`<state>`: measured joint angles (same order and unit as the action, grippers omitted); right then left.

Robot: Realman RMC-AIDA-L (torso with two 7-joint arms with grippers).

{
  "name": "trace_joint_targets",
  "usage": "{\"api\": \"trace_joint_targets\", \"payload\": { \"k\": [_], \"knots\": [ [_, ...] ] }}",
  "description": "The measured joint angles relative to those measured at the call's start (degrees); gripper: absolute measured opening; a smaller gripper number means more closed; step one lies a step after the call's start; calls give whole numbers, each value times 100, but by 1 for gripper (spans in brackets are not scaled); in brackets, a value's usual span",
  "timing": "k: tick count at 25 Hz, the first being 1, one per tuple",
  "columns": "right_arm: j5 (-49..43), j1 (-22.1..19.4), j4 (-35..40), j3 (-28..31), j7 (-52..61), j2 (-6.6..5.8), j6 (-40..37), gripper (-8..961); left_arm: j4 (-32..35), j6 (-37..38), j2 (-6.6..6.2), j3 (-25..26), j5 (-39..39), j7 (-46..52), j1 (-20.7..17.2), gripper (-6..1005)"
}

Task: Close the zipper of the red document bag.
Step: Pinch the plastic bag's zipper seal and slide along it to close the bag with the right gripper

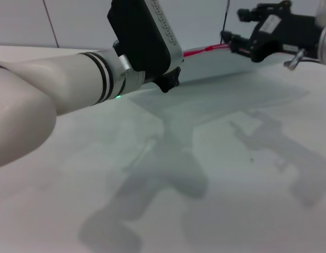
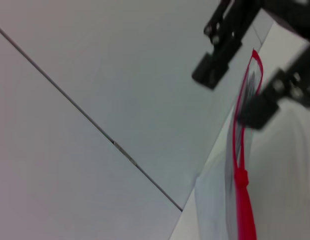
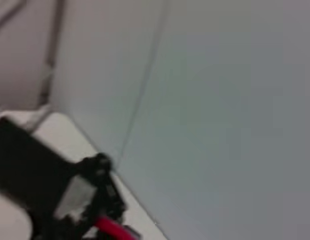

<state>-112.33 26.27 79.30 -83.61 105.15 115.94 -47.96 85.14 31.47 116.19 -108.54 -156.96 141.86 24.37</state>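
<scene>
— Bag position?
— The red document bag (image 1: 241,79) is laid flat on the white table (image 1: 215,190) at the far side, with the zipper (image 1: 205,50) along its far edge by the wall (image 1: 78,21).
— Right gripper (image 1: 237,46)?
— It is set at the zipper's right end, 2 fingers (image 2: 212,70) parted with the red strip between them.
— Left gripper (image 1: 170,81)?
— It is held at the bag's left part; its grip cannot be told.

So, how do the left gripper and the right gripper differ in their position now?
The left gripper sits at the left end of the translucent pale document bag, while the right gripper is at the right end, on the thin red zipper. The left one's arm fills the foreground; the right one's stays farther back. Both are black.
</scene>
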Motion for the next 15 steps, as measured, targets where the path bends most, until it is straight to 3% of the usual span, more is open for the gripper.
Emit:
{"api": "trace_joint_targets", "payload": {
  "k": [6, 15],
  "knots": [
    [-49, -32, 57, -403, -812, 14, 83, 518, 70, 32, 0, 0, -1, 0, 13, 56],
    [-469, 6, -37, -843, -1021, 16, 628, 517, 171, 67, -7, -30, -1, -1, 29, 56]
  ]
}}
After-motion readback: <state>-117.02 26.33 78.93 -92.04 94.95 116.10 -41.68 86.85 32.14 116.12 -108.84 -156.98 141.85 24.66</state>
